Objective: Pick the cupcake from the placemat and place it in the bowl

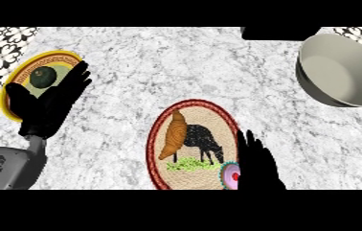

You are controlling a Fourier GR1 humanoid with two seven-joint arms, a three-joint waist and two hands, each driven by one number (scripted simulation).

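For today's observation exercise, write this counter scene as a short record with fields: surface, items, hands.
surface: marble counter
placemat: oval, lower centre, red border
croissant: on the placemat, left part
cupcake: pink, at the placemat's lower right edge
bowl: grey, upper right
plate: yellow, upper left, holding a dark fruit
left hand: open, over the plate
right hand: open, beside the cupcake

The marble counter (212, 62) lay bare between the placemat (192, 144) and the bowl (332, 72), so a hand could pass there. A croissant (174, 135) lay on the placemat's left side, well apart from that way.
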